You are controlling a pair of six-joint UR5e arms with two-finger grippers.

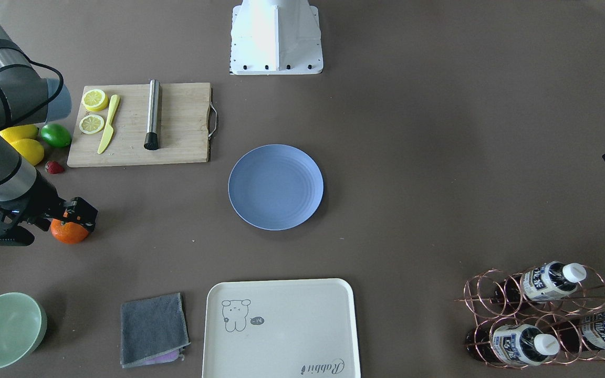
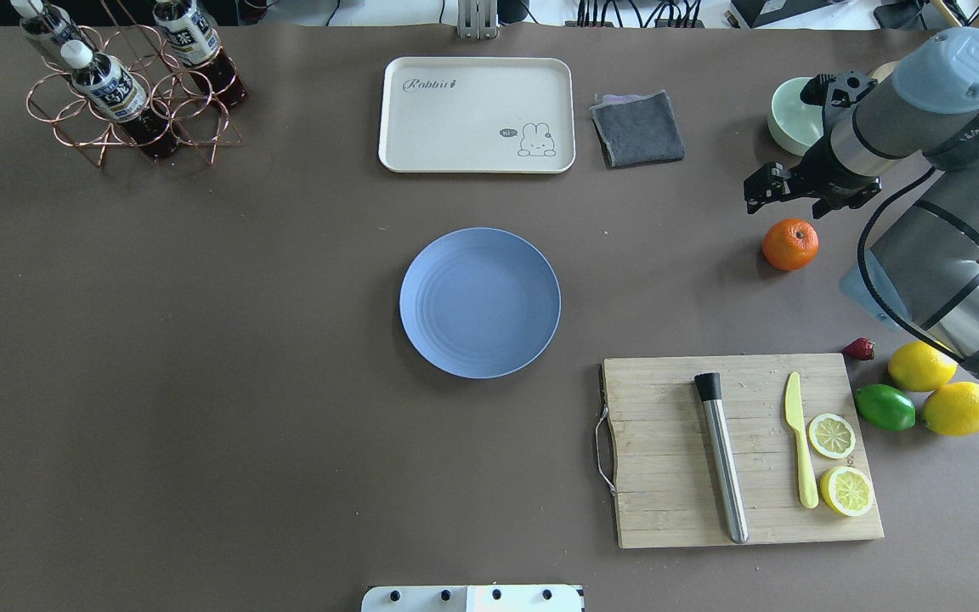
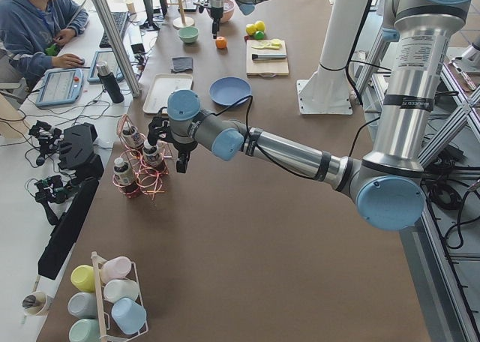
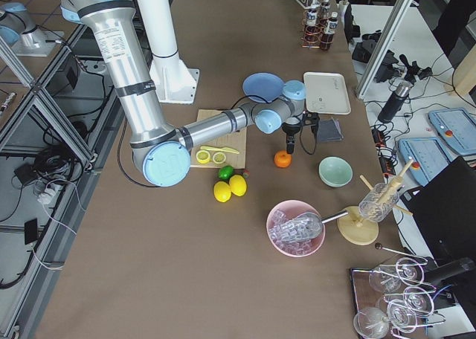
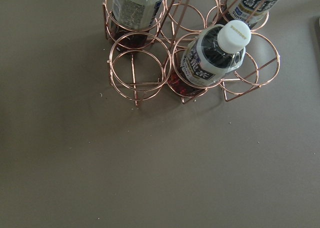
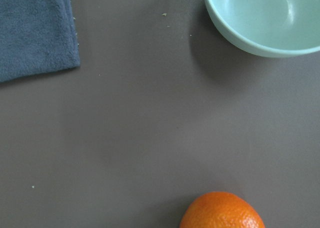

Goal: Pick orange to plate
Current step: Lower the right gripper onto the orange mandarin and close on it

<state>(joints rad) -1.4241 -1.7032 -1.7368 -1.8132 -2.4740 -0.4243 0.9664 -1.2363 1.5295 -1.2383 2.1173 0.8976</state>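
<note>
Front-facing view: the right claw (image 1: 83, 214) hangs above the table (image 1: 413, 157), its tip overlapping the orange (image 1: 69, 232) that rests there ungripped, jaw width impossible to tell; the blue plate (image 1: 275, 187) lies well apart from the claw, toward the table's middle. Overhead view: the orange sits just beside the claw, toward the robot. Left-side view: the left claw (image 3: 182, 164) hovers just beside a bottle rack (image 3: 142, 178), width also unclear

"Rabbit" in script on cream tray (image 2: 455, 119), "SUNTORY" on white bottle cap (image 5: 235, 34)
</note>
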